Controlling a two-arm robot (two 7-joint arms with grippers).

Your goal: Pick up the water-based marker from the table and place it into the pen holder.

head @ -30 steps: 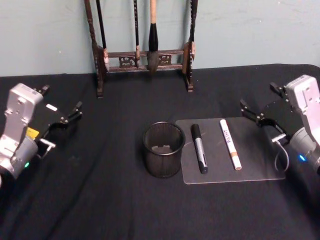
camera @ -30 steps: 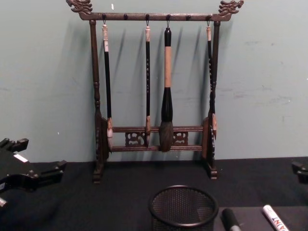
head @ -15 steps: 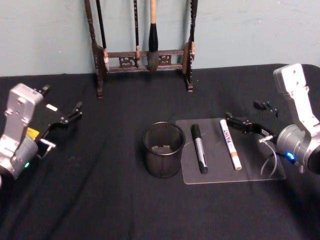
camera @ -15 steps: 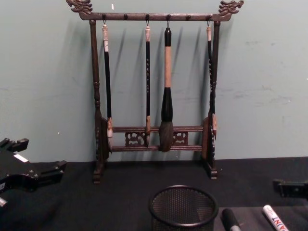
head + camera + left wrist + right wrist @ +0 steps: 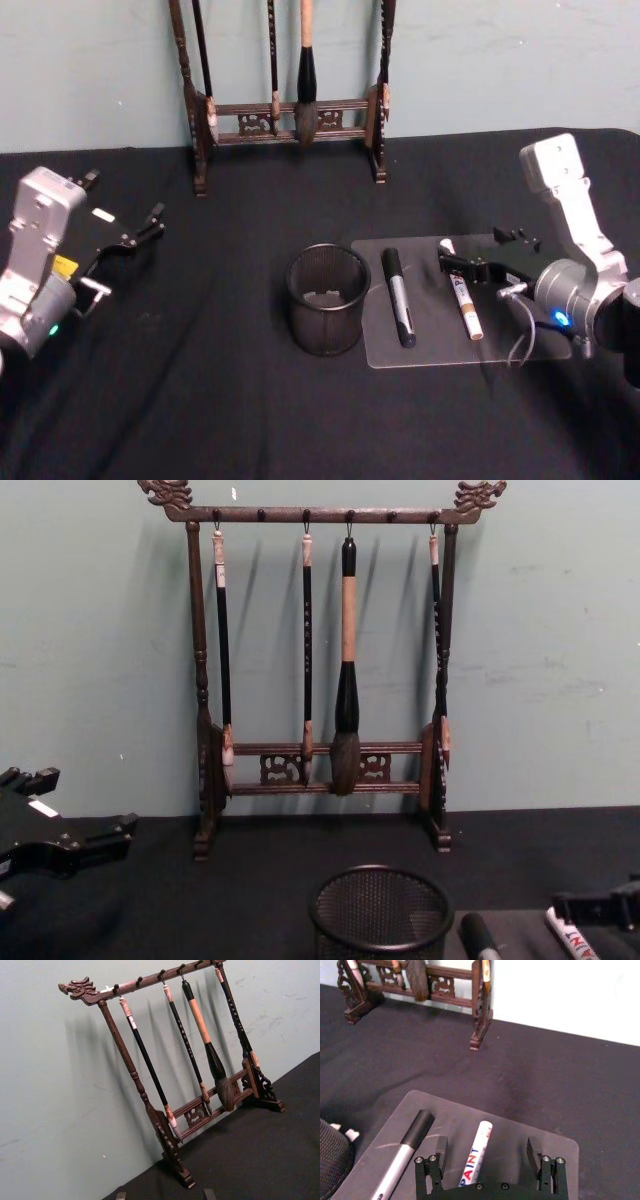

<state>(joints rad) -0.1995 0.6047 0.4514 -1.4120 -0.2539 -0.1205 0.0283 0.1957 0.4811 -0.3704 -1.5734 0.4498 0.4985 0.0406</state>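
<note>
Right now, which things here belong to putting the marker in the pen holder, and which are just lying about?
Job: white PAINT marker, pen holder, right gripper open over the marker.
Lying about: black marker, clear mat, brush rack, left gripper parked left.

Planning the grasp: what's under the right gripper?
The white marker on a clear sheet, between the fingers of the open right gripper, which covers part of it. Left gripper parked far left.

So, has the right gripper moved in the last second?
Yes. Against the mat, the right gripper has come leftward from beyond its far right corner and now sits open over the white marker.
</note>
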